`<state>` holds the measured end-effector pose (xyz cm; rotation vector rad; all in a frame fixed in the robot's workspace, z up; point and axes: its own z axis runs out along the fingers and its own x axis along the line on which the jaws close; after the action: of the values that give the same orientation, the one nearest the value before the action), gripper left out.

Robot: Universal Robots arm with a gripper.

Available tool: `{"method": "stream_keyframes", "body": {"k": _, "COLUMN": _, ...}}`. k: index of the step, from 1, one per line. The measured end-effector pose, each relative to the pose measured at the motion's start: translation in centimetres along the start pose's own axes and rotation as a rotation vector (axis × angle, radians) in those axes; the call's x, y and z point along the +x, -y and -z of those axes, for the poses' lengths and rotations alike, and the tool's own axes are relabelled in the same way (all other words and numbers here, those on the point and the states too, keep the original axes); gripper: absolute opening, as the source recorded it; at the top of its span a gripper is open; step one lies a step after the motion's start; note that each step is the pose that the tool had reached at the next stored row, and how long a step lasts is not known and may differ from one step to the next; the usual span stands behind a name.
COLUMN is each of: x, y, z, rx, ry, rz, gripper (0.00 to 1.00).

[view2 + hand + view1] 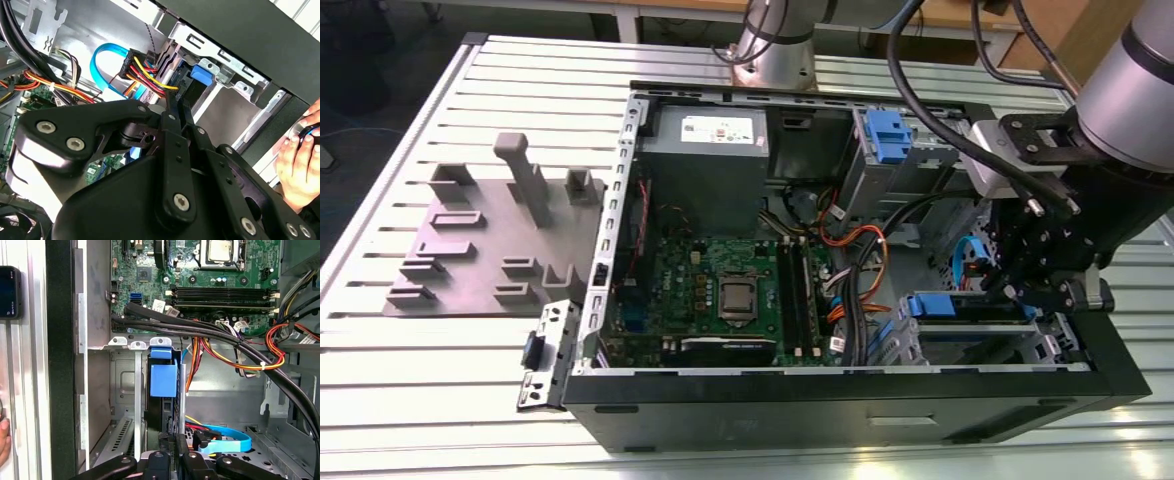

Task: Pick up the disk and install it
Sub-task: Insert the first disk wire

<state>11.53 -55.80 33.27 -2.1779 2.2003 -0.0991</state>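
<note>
First wrist view: the fingers (171, 440) are standing narrow, nearly together, pressing on the near edge of the disk (163, 382), which is sitting upright on its edge in a bay (125, 390) of the case, its blue tab facing the camera; whether they are truly gripping the disk or only touching it I cannot tell. Just beside the disk a light-blue cable (225, 437) is looping over the bay floor, and red, yellow and orange wires (260, 360) are running past black cables toward the motherboard (200, 270) beyond. Second wrist view is showing the black linkage of the fingers (172, 107) reaching toward the same bay, where the blue tab (201, 75) is peeking out beside a bundle of coloured wires (145, 72) and the light-blue cable (102, 55); a person's hand (297, 160) is resting outside the case wall. Exterior view is showing the fingers (1014, 295) hanging inside the open case (854, 400) at the exterior view's right, over the disk (954, 305) in the lower bay, with the arm (1134, 90) rising above. The case is lying on a slatted counter (427, 390), and a grey fixture (494, 240) is standing well apart on the exterior view's left.
</note>
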Motion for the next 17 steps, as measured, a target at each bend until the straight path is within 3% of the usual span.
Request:
{"method": "stream_keyframes", "body": {"k": 10, "x": 0.00, "y": 0.00, "z": -0.01, "rx": 0.0000, "ry": 0.0000, "rz": 0.000, "gripper": 0.16}}
{"method": "stream_keyframes", "body": {"k": 17, "x": -0.01, "y": -0.03, "z": -0.41, "rx": 0.0000, "ry": 0.0000, "rz": 0.000, "gripper": 0.16}}
